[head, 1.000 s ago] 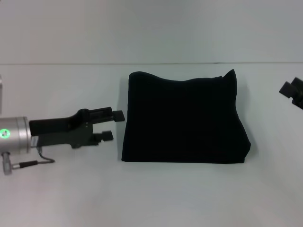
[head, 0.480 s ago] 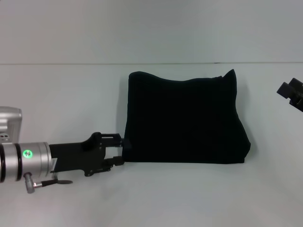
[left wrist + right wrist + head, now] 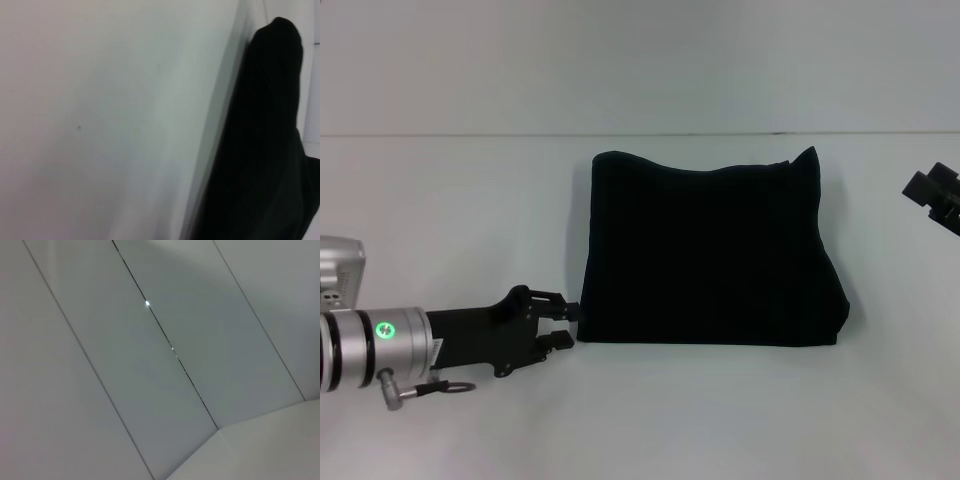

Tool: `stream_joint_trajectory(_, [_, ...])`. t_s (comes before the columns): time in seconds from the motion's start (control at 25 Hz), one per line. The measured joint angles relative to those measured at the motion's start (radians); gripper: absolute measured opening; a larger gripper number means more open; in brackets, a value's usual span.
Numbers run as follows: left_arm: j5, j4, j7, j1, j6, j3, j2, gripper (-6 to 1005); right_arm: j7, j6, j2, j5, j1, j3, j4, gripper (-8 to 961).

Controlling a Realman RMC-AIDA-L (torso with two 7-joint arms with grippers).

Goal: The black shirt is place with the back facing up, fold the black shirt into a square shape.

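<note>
The black shirt lies folded into a rough square on the white table in the head view, its folded edges smooth and no lettering showing. My left gripper lies low over the table at the shirt's front left corner, open, with one fingertip at the corner's edge and nothing between the fingers. The left wrist view shows the shirt's edge close by on the table. My right gripper hangs at the far right edge of the head view, away from the shirt.
The white table runs around the shirt on all sides, with a wall line behind it. The right wrist view shows only pale wall panels.
My left gripper has moved from beside the middle of the shirt's left edge toward me, down to its front left corner. The shirt and right arm have hardly moved.
</note>
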Motion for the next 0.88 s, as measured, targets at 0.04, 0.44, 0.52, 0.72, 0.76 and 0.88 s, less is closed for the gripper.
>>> stream_joint_trajectory(0.04, [0.002,-0.005,-0.001,-0.002,-0.007,0.003,0.0,424,0.0,0.0,0.0,-0.001,0.0,0.0,0.0,786])
stream_joint_trajectory(0.44, [0.004,-0.021,0.004,-0.015,-0.05,0.037,-0.008,395,-0.001,-0.002,0.002,-0.001,-0.003,0.0,0.0,786])
stream_joint_trajectory(0.52, [0.004,-0.028,0.005,-0.021,-0.056,0.04,-0.008,395,0.0,-0.003,0.002,-0.001,-0.004,0.0,0.0,786])
stream_joint_trajectory(0.72, [0.004,-0.037,0.012,-0.049,-0.073,0.062,-0.013,396,0.002,-0.007,0.003,-0.001,-0.007,0.0,0.001,786])
stream_joint_trajectory(0.76, [0.005,-0.036,0.014,-0.053,-0.075,0.069,-0.014,396,0.003,-0.007,0.002,-0.001,-0.009,0.0,0.001,786])
stream_joint_trajectory(0.88, [0.002,-0.028,0.019,-0.054,-0.076,0.078,-0.018,397,0.005,-0.008,0.001,0.0,-0.011,0.0,0.006,786])
